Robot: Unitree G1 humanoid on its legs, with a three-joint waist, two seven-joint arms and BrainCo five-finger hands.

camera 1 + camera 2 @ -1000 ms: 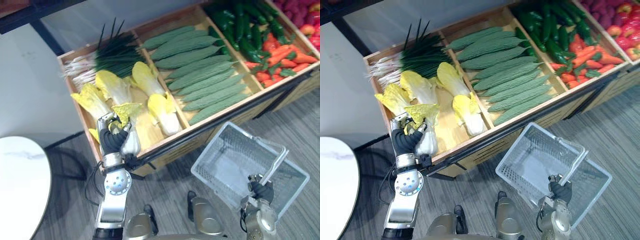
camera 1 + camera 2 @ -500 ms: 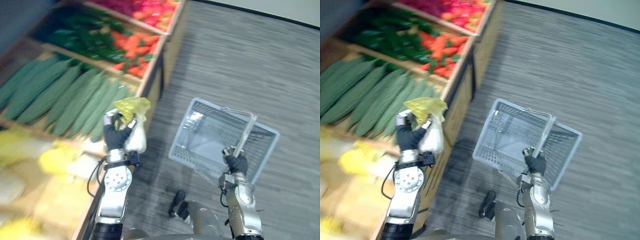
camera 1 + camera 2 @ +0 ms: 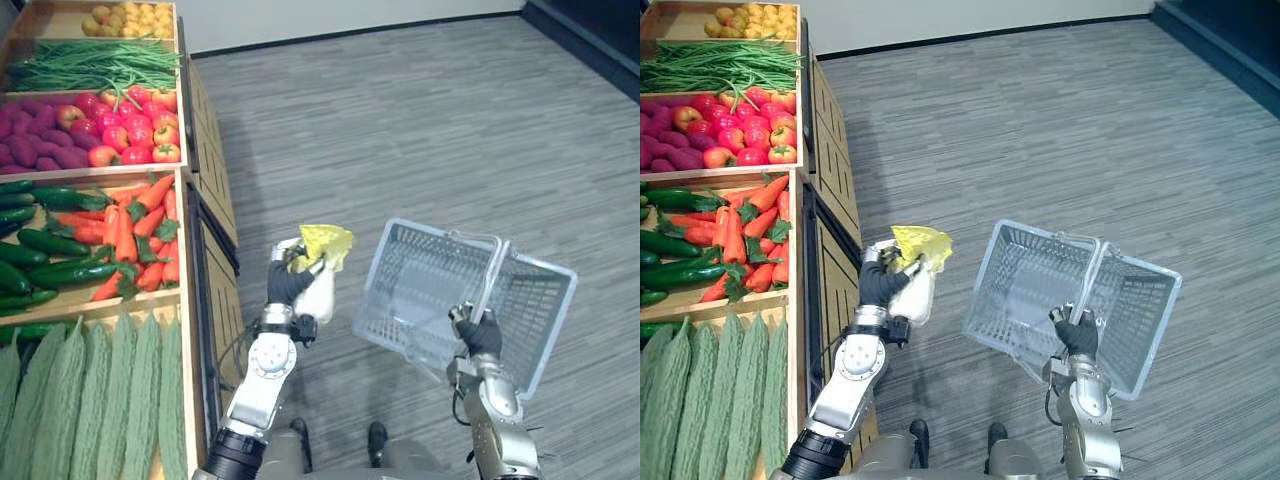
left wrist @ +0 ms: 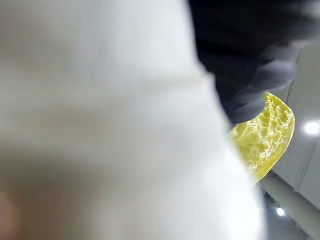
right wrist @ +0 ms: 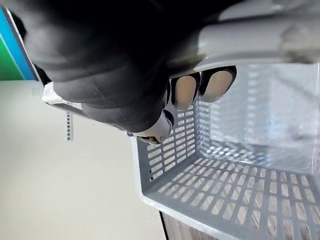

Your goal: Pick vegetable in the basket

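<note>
Your left hand curls round the cabbage, right hand round the basket handle
Likely light, leaves fragile: hold the firm stem

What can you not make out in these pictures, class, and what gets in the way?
1. Left wrist view: the cabbage is too close, a white blur.
2. Right wrist view: the right hand covers part of the basket, and the edge cuts off its floor.
3. Left eye view: the far yellow produce is too small to name.
</note>
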